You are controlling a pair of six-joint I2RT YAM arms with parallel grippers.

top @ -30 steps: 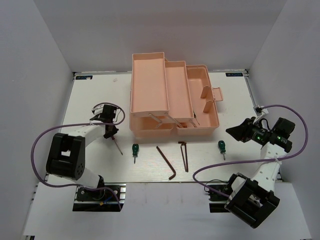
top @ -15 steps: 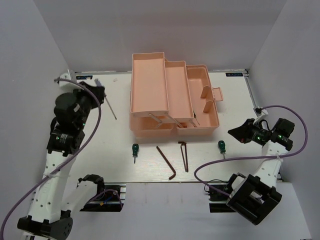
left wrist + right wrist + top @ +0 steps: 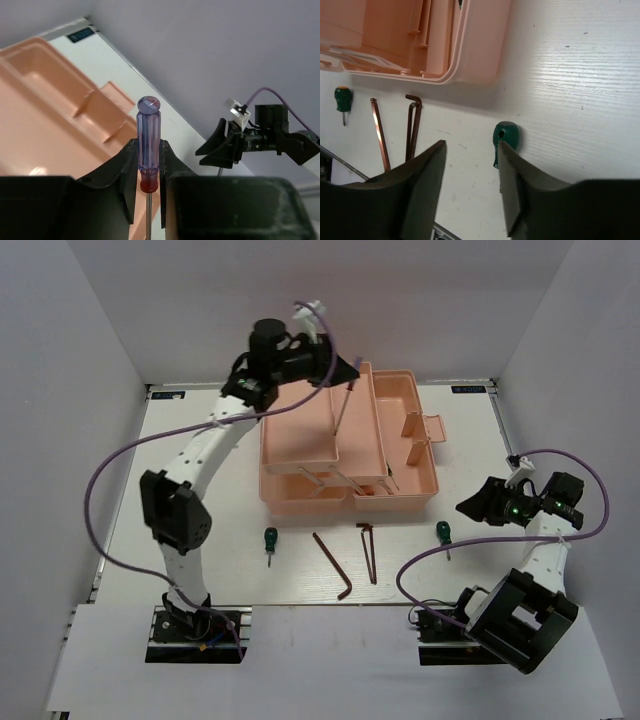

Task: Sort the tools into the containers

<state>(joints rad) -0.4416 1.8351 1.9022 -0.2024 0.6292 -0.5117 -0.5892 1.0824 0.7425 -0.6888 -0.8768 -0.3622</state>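
Observation:
My left gripper (image 3: 345, 375) is raised over the salmon-pink toolbox (image 3: 410, 485), shut on a thin driver with a purple handle and red collar (image 3: 148, 145). Its shaft (image 3: 345, 408) hangs down over the middle tray (image 3: 360, 440). My right gripper (image 3: 476, 506) is open and low, just right of a green-handled screwdriver (image 3: 443, 533). In the right wrist view that screwdriver (image 3: 506, 137) lies by the right finger (image 3: 512, 185), not between the jaws. A second green screwdriver (image 3: 269, 538) and three hex keys (image 3: 333, 562) (image 3: 368, 552) lie in front of the toolbox.
The toolbox stands open at the back middle with its trays (image 3: 295, 410) fanned out to the left and a lid handle (image 3: 428, 427) at the right. White walls close in the table on three sides. My left arm reaches from the near left across to the toolbox.
My left arm has lifted the driver off the table at the left and swung it up and right over the toolbox. My right gripper has hardly moved.

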